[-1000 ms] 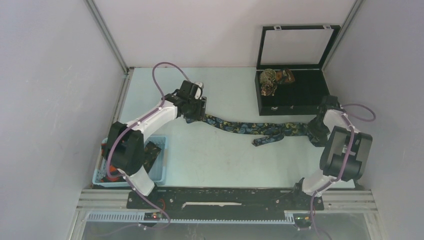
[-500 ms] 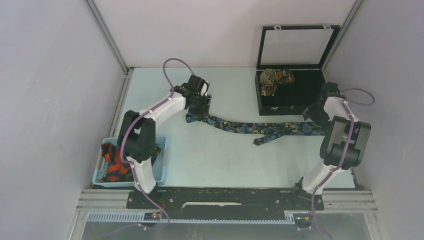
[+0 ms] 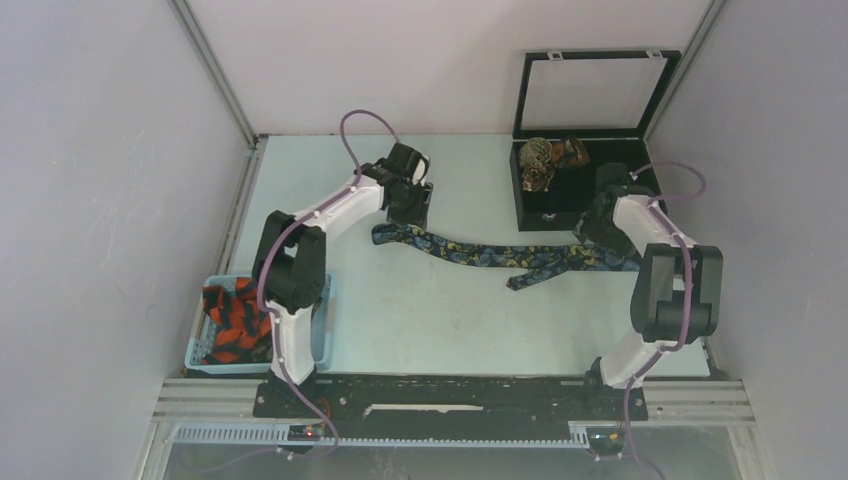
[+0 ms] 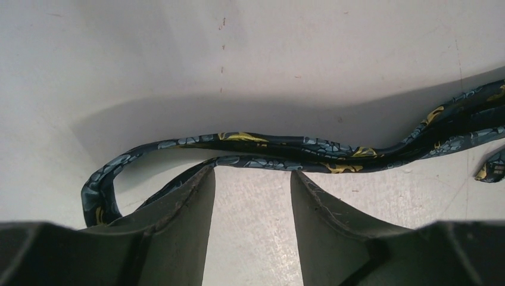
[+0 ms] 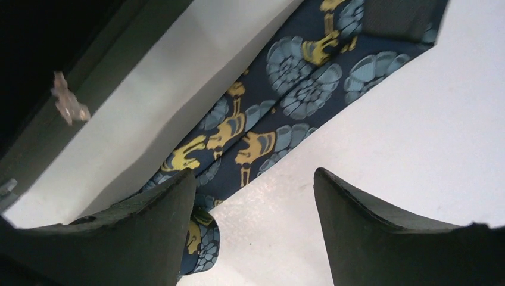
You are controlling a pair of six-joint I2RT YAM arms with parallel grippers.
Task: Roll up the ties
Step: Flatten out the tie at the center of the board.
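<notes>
- Step in hand, as I judge it: laying one tie (image 3: 500,256) straight on the tabletop (image 3: 440,320) before rolling. No coil shows on this tie, so the roll itself is not yet begun.
- The tie lies across the middle of the tabletop. It is dark blue with a yellow and light blue pattern and is a little wavy. One pointed tail sticks out toward the near edge at the middle-right.
- The left pincer (image 4: 251,173) stands half open and holds nothing. The left end of the tie, bent back into a narrow loop, lies just beyond its fingertips.
- The right pincer (image 5: 255,174) is wide and also empty. It is low over the right end of the tie, just beside the front wall of the case (image 3: 620,165). In its wrist view one finger (image 5: 161,232) hides part of the cloth, and I cannot tell if it touches.
- The case stands open with a few rolled ties (image 3: 545,162) in its far left corner. The basket (image 3: 198,352) at the near left holds more ties (image 3: 228,318), orange and black, not yet rolled.
- Next move, in my opinion: one pincer must come down to the surface and close on an end, because the cloth is thin and its right part lies flat. The other should keep the length stretched.
- The loop at the left end probably needs flattening first, or the coil may start crooked.
</notes>
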